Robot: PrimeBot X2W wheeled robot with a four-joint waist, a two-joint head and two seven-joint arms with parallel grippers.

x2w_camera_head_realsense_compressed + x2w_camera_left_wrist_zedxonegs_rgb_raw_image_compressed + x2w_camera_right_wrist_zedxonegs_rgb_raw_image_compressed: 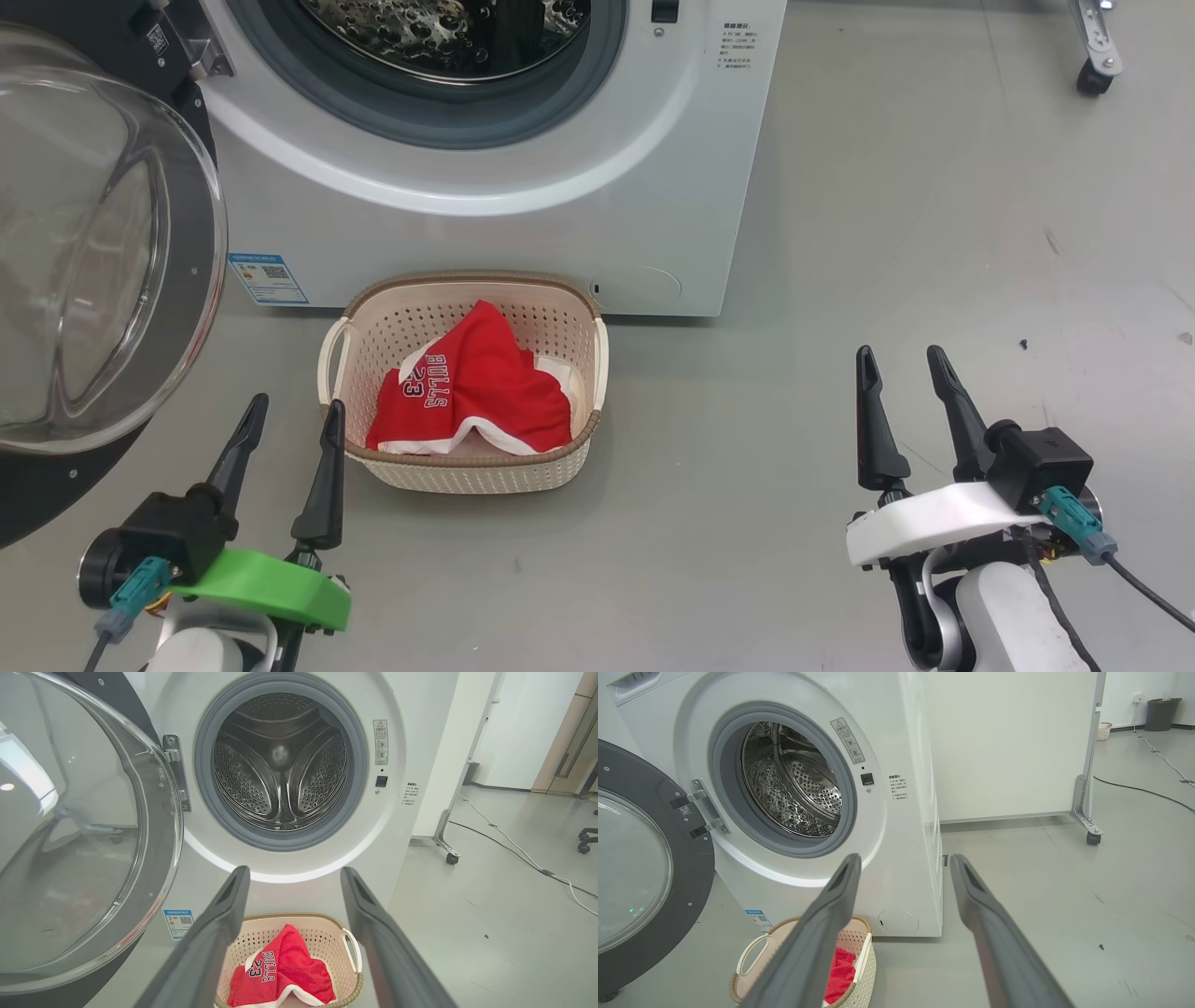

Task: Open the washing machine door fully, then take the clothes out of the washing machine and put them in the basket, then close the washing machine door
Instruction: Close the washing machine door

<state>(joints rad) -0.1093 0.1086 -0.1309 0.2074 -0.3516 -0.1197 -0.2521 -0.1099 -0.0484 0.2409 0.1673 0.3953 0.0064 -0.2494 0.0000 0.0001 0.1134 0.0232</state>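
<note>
Left gripper (pixel 297 403) & right gripper (pixel 900 353) both spread, empty. Clothes (pixel 476 387) in basket (pixel 448 280), drum (pixel 280 760) looks bare (so closing's next): push door (pixel 84 261) rim w/ left, slow arc.

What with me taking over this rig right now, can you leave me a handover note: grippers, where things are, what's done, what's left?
Left gripper: open, empty, low beside the basket's left handle.
Right gripper: open, empty, over bare floor to the right.
Washing machine door: wide open on the left side of the washing machine.
Red BULLS 23 jersey: in the cream basket, over some white fabric; the basket sits on the floor in front of the machine.
Done: door opened; the steel drum looks empty in the left wrist view.
Left: close the door.
</note>
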